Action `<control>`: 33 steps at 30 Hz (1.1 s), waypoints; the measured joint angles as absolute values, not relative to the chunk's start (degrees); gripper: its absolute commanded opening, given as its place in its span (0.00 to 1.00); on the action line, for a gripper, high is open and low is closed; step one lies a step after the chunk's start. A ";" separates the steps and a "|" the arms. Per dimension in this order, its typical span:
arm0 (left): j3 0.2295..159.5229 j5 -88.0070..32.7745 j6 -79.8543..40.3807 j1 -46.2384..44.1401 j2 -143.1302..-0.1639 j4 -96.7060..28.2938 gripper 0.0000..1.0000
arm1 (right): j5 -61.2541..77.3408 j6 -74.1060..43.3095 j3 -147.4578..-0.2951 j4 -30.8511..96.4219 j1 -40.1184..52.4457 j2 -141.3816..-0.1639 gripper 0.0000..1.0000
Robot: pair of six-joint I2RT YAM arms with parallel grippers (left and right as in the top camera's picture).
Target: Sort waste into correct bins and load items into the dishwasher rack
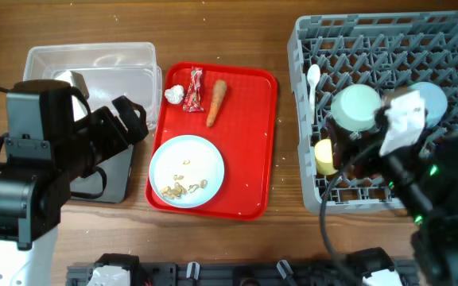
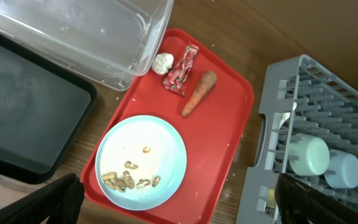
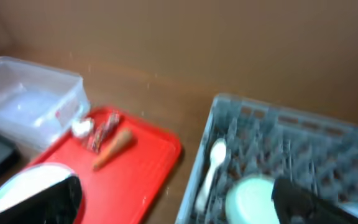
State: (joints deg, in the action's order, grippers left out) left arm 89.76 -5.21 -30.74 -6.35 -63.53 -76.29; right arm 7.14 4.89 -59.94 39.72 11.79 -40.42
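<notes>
Wood bench (image 1: 285,238), crumbed blue plate (image 2: 157,144) at 12 o'clock of wide-open left jaws, right jaws wide over rack (image 1: 372,40)

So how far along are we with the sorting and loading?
In the rack: mint bowl, blue bowl, yellow cup, spoon. In hand: nothing; left pincer and right pincer are open. Still on the red tray: paper ball, wrapper, carrot, and the plate with crumbs.
</notes>
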 measured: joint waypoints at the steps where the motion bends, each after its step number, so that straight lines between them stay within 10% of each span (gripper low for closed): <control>1: 89.73 -5.21 -30.74 -6.35 -63.57 -76.38 1.00 | 7.03 4.91 -54.89 37.56 11.79 -36.93 1.00; 15: 89.73 -5.19 -30.74 -6.35 -63.66 -76.34 1.00 | 3.22 -5.74 -5.48 13.34 11.79 -1.21 1.00; 33: 89.73 -5.21 -30.74 -6.35 -63.68 -76.34 1.00 | 2.74 -6.50 -0.49 0.14 11.79 -0.89 1.00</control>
